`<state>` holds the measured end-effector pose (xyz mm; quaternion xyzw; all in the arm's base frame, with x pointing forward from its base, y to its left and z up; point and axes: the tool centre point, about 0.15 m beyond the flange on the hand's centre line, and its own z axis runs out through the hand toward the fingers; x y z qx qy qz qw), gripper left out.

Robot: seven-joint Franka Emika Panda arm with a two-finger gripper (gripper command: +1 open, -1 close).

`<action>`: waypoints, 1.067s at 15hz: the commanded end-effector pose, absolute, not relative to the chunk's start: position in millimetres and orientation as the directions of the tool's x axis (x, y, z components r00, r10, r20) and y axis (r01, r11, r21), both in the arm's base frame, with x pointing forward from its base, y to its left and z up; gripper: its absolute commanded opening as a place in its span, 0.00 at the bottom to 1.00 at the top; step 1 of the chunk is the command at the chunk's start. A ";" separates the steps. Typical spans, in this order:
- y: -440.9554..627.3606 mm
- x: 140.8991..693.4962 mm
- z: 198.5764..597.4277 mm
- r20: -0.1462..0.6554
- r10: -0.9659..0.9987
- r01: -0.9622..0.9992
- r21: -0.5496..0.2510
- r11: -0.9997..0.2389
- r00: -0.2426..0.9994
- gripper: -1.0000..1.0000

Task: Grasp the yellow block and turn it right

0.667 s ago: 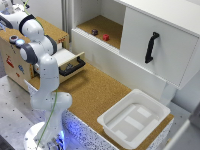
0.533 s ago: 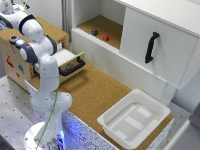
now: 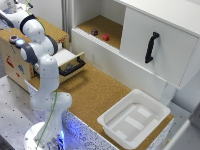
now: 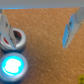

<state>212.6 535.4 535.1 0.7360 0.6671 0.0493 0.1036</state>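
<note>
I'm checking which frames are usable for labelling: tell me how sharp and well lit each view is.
Exterior view: evenly lit, slightly soft, but the white tray, black handle and open drawer read clearly. Wrist view: heavily blurred, the glowing blue light blooms with glare, and the fingers are smeared.

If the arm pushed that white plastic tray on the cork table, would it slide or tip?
The white plastic tray would probably slide rather than tip: it sits low, wide and flat. It looks empty and thin-walled, so likely light. The brown cork tabletop looks grainy and may drag on it.
</note>
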 end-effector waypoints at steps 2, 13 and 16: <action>483.7 280.3 509.3 -0.084 0.991 0.979 0.187 -0.084 0.101 1.00; 449.1 335.0 433.2 0.099 0.994 0.991 0.119 -0.061 0.050 1.00; 444.5 347.3 420.2 0.138 0.985 0.990 0.080 -0.115 0.103 1.00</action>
